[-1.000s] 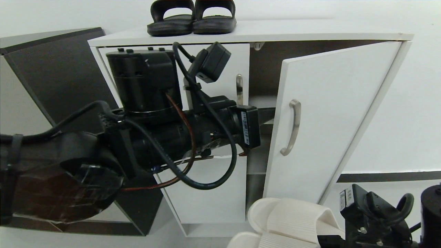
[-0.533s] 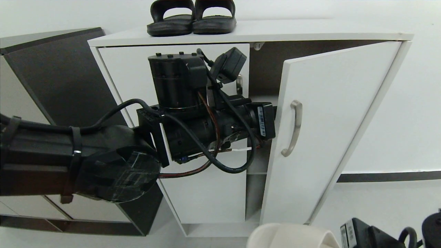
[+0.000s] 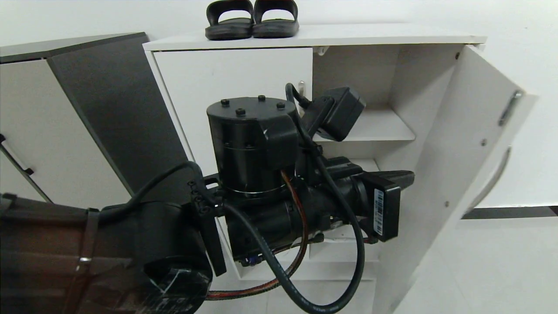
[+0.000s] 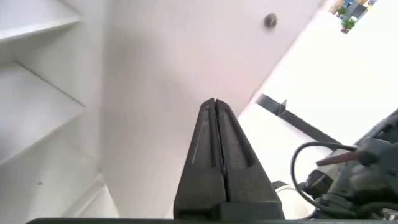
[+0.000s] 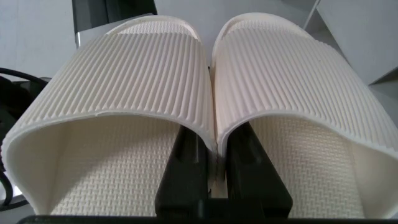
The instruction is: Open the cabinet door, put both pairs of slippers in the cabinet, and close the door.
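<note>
The white cabinet [image 3: 305, 35] has its right door [image 3: 453, 144] swung wide, showing bare shelves [image 3: 375, 126] inside. A pair of black slippers [image 3: 253, 19] rests on the cabinet top. My left gripper [image 3: 407, 176] is shut with nothing in it, its tip at the door's inner face. In the left wrist view the left gripper [image 4: 215, 109] points at that inner face [image 4: 186, 56] with its fingers pressed together. My right gripper [image 5: 214, 149] is shut on a pair of ribbed white slippers [image 5: 124, 68], clamping their two adjoining straps together.
The cabinet's left door [image 3: 235, 87] is closed, with a metal handle [image 3: 301, 87] at its edge. A dark grey and white cupboard [image 3: 109, 100] stands to the left. A black baseboard strip [image 3: 510, 212] runs along the wall on the right.
The right door has swung much wider open as my left arm moved right against its inner side. The head view shifted; the white slippers and right gripper dropped out of it.
</note>
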